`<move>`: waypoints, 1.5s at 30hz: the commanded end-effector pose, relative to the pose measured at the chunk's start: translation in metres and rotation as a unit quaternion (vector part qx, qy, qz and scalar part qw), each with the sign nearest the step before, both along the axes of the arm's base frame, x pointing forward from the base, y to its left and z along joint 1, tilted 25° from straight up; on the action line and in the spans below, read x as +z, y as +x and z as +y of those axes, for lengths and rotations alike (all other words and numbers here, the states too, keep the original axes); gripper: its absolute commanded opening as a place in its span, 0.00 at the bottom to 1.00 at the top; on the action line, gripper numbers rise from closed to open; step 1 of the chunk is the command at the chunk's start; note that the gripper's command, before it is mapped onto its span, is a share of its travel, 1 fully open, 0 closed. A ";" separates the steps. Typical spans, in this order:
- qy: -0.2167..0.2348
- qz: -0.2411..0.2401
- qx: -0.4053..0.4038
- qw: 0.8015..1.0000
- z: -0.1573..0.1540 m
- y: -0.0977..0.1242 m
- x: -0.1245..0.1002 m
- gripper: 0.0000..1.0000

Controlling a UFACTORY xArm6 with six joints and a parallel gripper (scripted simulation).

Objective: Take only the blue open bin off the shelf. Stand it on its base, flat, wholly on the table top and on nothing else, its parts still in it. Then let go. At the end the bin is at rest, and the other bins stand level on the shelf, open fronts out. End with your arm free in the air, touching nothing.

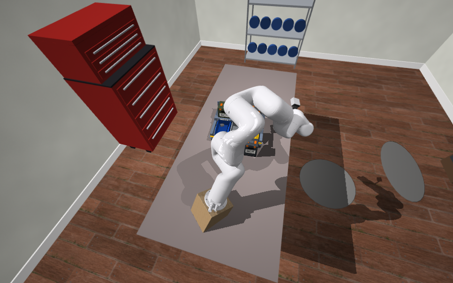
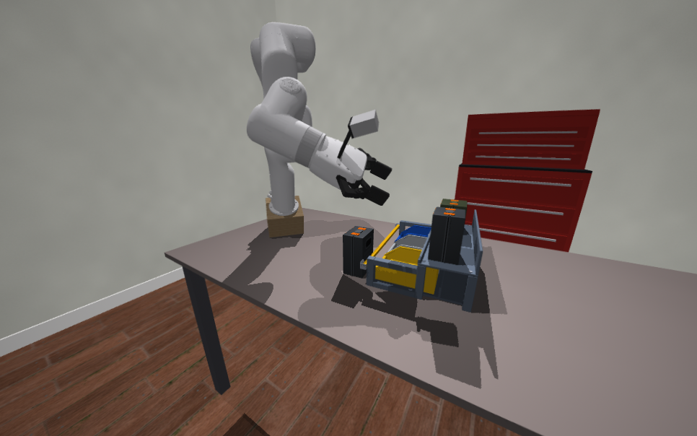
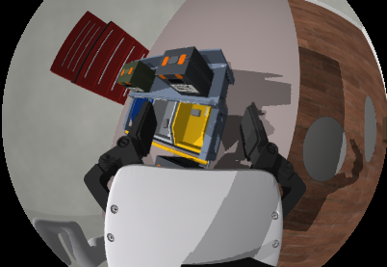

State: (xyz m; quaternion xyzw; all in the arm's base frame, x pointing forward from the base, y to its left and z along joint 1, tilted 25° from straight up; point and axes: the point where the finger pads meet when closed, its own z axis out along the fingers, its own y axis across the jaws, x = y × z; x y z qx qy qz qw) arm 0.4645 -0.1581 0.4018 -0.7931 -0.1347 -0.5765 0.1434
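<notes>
"From the left in the exterior view, what have you got?"

"Your gripper (image 2: 382,182) (image 3: 198,114) hangs above the table (image 1: 200,175) (image 2: 584,325) (image 3: 265,39), fingers spread wide, nothing between them. Next comes the dark case (image 1: 250,150) (image 2: 356,251) (image 3: 175,161), just before the shelf (image 1: 213,128) (image 2: 469,294) (image 3: 218,132). Dip too soon and you could knock it!"

"And the blue bin (image 1: 226,129) (image 2: 415,231) (image 3: 138,108)?"

"On the shelf, beside the grey bin (image 1: 235,129) (image 2: 412,241) (image 3: 166,116). Grip off-centre, and you might drag that neighbour or tip out your part (image 1: 222,124)."

"Which view helps?"

"Top: it shows you that grey part inside. In the wrist view, your finger covers much of the bin; the exterior shows just its upper edge."
</notes>
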 end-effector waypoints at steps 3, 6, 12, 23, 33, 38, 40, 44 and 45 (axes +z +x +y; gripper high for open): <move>-0.001 -0.001 0.000 1.000 -0.001 0.002 -0.003 1.00; -0.001 -0.001 0.000 1.000 -0.001 0.002 -0.003 1.00; -0.001 -0.001 0.000 1.000 -0.001 0.002 -0.003 1.00; -0.001 -0.001 0.000 1.000 -0.008 -0.045 -0.020 1.00; -0.001 -0.001 0.000 1.000 -0.011 -0.064 -0.027 1.00; -0.001 -0.001 0.000 1.000 -0.016 -0.095 -0.039 1.00; -0.001 -0.001 0.000 1.000 -0.016 -0.095 -0.039 1.00; -0.001 -0.001 0.000 1.000 -0.016 -0.095 -0.039 1.00; -0.001 -0.001 0.000 1.000 -0.016 -0.095 -0.039 1.00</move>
